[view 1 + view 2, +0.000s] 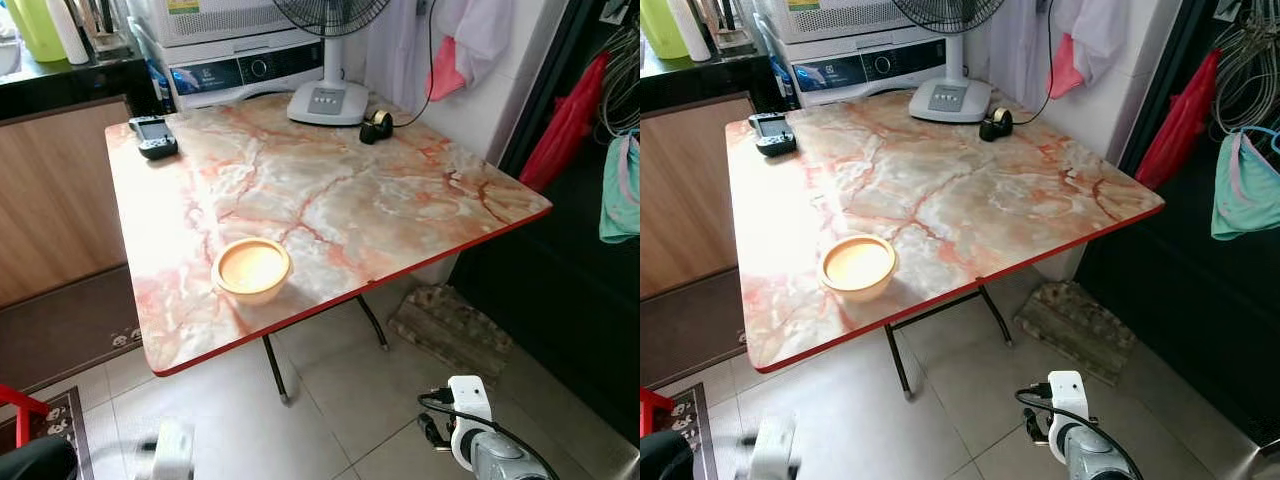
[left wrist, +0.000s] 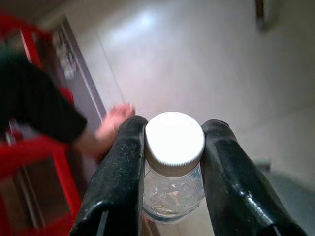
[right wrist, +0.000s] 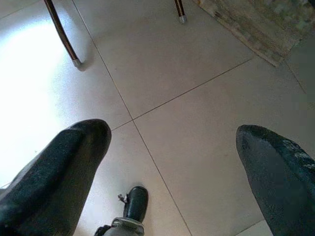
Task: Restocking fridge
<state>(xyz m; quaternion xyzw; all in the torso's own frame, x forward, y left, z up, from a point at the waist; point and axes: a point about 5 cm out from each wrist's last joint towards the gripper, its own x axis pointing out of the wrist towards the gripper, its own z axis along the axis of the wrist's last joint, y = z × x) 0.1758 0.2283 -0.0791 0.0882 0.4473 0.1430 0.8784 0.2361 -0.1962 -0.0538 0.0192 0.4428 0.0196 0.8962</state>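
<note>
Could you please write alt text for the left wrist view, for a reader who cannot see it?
The left gripper has its two black fingers shut on a clear plastic bottle just below its white cap. Behind it are pale floor tiles, a blurred red frame and a person's hand.

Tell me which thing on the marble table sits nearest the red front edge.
The round cream plastic bowl; the black handheld device, white fan base and black tape dispenser sit far back.

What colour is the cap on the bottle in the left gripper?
White cap on a clear bottle; clearest in the left wrist view.
</note>
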